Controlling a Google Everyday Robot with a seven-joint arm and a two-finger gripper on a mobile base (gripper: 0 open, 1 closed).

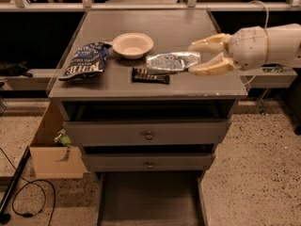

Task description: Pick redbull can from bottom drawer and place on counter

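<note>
The redbull can [171, 61], a shiny silver cylinder, lies sideways in my gripper [193, 59], just above the counter [160, 25]. The cream fingers [209, 44] close around the can's right end, one above and one below. The can hovers over the dark candy bar [149, 77], near the counter's middle. The arm reaches in from the right. The bottom drawer [148, 197] is pulled open below, and its grey floor shows nothing on it.
A cream bowl [132, 44] and a blue chip bag [84, 60] lie on the counter's left half. Two upper drawers with round knobs [149, 136] stand slightly open. A cardboard box [49, 147] and a black cable [28, 199] are on the floor at the left.
</note>
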